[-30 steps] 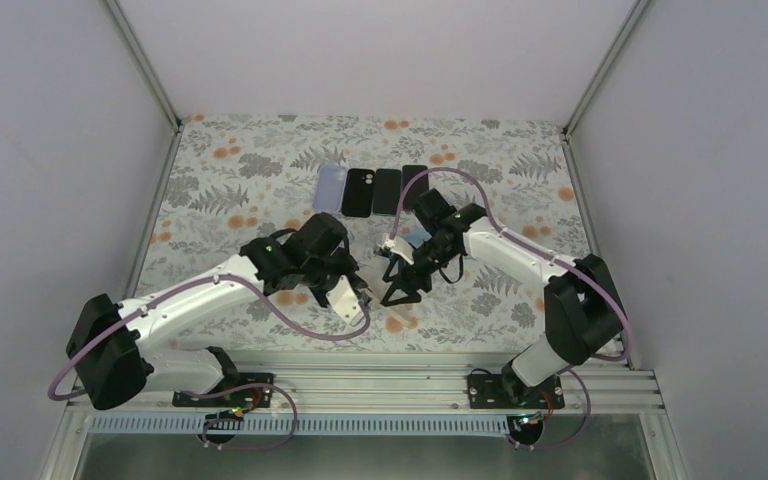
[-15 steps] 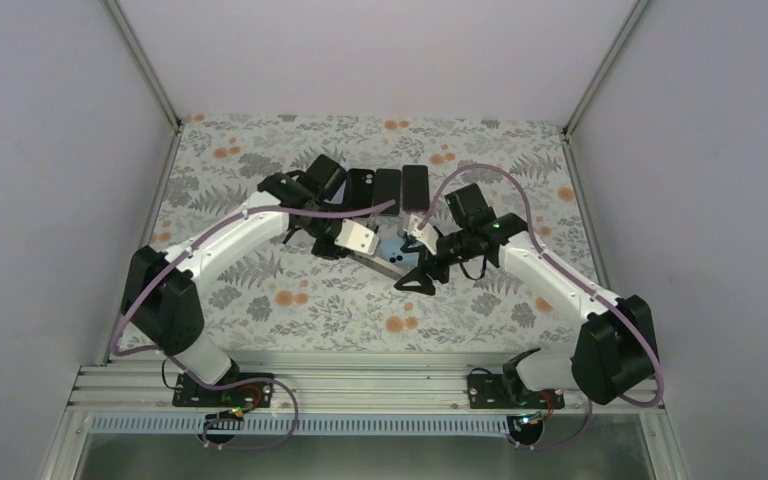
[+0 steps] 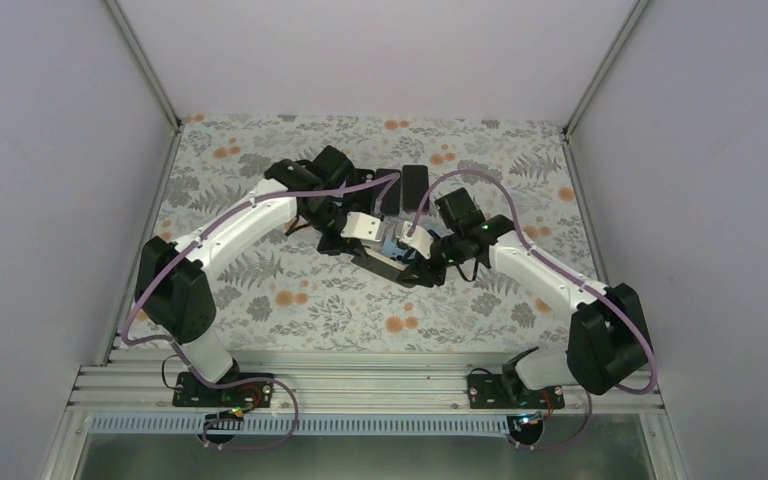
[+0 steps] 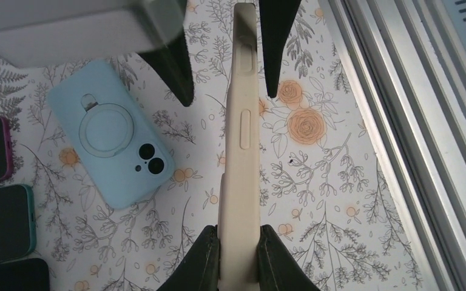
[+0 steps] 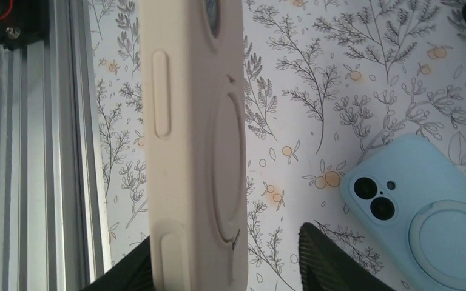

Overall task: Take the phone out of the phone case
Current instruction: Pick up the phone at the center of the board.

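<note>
Left gripper [image 4: 238, 245] is clamping one end of a cream phone case [image 4: 244, 121], holding it edge-on above the floral table [image 4: 315, 182], just beside a light blue case [image 4: 110, 136] lying flat. Right gripper [image 5: 227, 267] is straddling the other end with jaws open and one finger clear of it. The pictures do not show whether a phone is inside.

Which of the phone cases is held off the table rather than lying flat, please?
The cream case, clamped edge-on in the left pincer; the light blue case and the dark phones lie flat.
</note>
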Tool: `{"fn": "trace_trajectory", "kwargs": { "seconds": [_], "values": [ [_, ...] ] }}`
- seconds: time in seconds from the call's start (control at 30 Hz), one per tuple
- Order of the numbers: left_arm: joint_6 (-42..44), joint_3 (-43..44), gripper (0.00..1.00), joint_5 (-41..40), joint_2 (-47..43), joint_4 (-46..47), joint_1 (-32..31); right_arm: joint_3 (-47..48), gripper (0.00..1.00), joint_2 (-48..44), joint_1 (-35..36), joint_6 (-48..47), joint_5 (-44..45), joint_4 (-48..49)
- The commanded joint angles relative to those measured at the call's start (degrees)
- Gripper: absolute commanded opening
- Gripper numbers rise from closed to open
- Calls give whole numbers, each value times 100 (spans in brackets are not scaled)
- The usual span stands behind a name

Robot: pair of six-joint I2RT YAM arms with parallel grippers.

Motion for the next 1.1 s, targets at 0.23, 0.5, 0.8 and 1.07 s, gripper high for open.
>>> {"fn": "trace_trajectory", "kwargs": {
  "seconds": [0.23, 0.5, 0.8, 1.07],
  "values": [
    [-306, 543, 2, 430, 300, -226, 22, 211, 25, 174, 391, 5, 380, 81],
    [-1054, 881, 32, 1039, 351, 89, 679, 464, 4, 267, 270, 243, -224, -29],
    [-3915, 1341, 71, 2789, 98, 2111, 2213, 1664, 4, 439, -648, 1186, -1919, 303],
    [-7153, 45, 75, 3052, -771, 5834, 2512, 2785, 4, 697, -1659, 3487, -3544, 2100]
  ]
}}
